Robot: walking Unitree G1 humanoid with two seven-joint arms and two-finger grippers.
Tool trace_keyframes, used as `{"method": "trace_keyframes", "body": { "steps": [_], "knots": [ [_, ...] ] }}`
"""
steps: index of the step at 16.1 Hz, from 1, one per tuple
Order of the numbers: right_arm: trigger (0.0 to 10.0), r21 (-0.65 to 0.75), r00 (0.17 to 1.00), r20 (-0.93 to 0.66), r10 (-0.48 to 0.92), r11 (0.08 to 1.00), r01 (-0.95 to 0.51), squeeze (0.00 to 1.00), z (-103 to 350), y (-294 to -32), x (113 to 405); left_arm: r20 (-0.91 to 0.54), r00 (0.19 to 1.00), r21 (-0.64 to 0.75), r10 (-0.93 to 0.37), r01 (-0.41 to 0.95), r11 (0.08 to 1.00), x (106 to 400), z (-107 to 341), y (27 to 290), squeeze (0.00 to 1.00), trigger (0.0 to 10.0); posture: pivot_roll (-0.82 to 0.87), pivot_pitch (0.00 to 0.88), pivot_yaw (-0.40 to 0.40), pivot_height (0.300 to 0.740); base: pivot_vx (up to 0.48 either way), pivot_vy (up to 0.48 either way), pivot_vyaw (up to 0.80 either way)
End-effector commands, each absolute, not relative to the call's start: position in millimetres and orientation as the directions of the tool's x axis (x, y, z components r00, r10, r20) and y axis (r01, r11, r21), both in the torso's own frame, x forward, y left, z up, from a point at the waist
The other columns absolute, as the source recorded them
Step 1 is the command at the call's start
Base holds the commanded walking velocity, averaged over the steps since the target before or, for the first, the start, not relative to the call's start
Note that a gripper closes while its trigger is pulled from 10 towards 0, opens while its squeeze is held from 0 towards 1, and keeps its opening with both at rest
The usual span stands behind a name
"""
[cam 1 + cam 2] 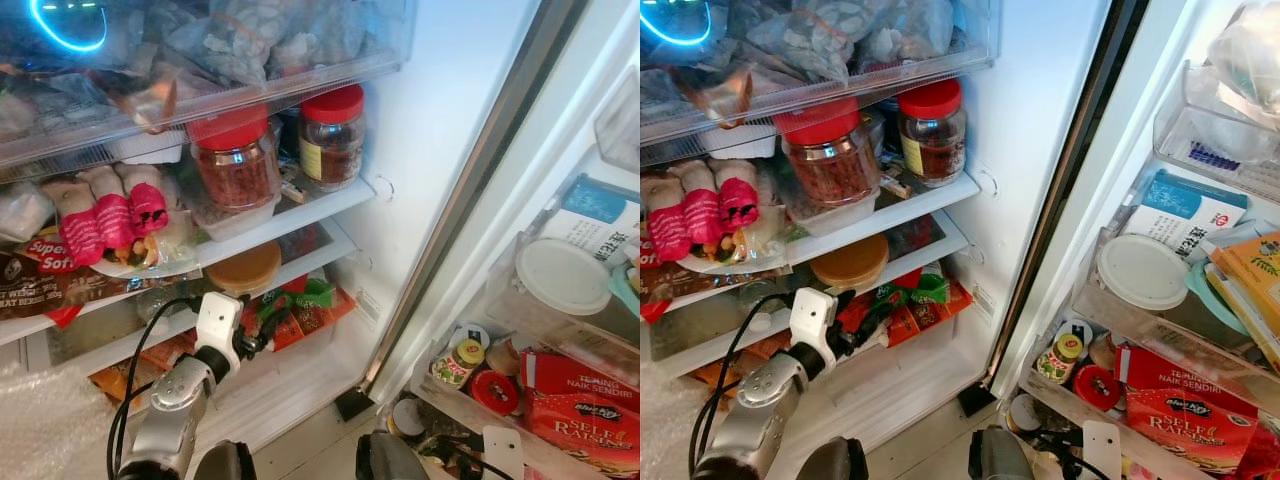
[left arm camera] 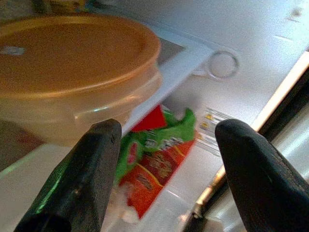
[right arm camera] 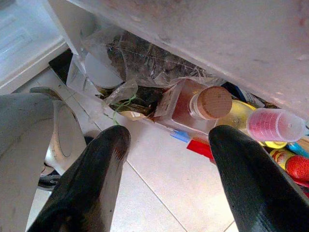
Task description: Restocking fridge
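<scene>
Round orange-lidded tub, translucent plastic

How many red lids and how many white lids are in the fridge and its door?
Red lids: 3, on the big jar, the smaller jar and the door shelf lid
White lids: at least 2, the round door tub lid and a jar lid on the low door shelf
Total: at least 5

red-lidded jars: 2 | amber-lidded tub: 1 | pink-wrapped sausages: 3
</scene>
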State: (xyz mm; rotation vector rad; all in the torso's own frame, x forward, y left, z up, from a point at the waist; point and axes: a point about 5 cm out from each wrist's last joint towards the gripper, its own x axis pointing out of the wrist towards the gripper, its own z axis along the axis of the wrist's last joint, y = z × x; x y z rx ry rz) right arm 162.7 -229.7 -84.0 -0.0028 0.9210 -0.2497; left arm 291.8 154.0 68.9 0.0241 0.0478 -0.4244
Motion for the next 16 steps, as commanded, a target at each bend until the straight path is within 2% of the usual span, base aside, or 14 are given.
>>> {"method": "trace_keyframes", "body": {
  "steps": [1, 8, 16],
  "knots": [
    [10.0, -0.111, 0.578, -0.785, -0.226, 0.968, 0.227, 0.0, -84, -232, 161, -0.045, 0.92, 0.035, -0.389, 0.391, 0.92, 295, 70, 155, 0.0, 10.0, -0.19, 0.073, -0.05, 0.645, 0.0, 0.0, 0.0],
    [10.0, -0.113, 0.575, -0.785, -0.23, 0.966, 0.232, 0.0, -84, -232, 161, -0.022, 0.935, 0.066, -0.353, 0.354, 0.933, 309, 75, 154, 0.0, 10.0, -0.2, 0.086, -0.048, 0.645, 0.0, 0.0, 0.0],
    [10.0, -0.109, 0.574, -0.788, -0.225, 0.967, 0.229, 0.0, -84, -232, 161, -0.048, 0.934, 0.069, -0.355, 0.358, 0.931, 311, 65, 149, 0.0, 10.0, -0.19, 0.094, -0.049, 0.645, 0.0, 0.0, 0.0]
  ]
}}
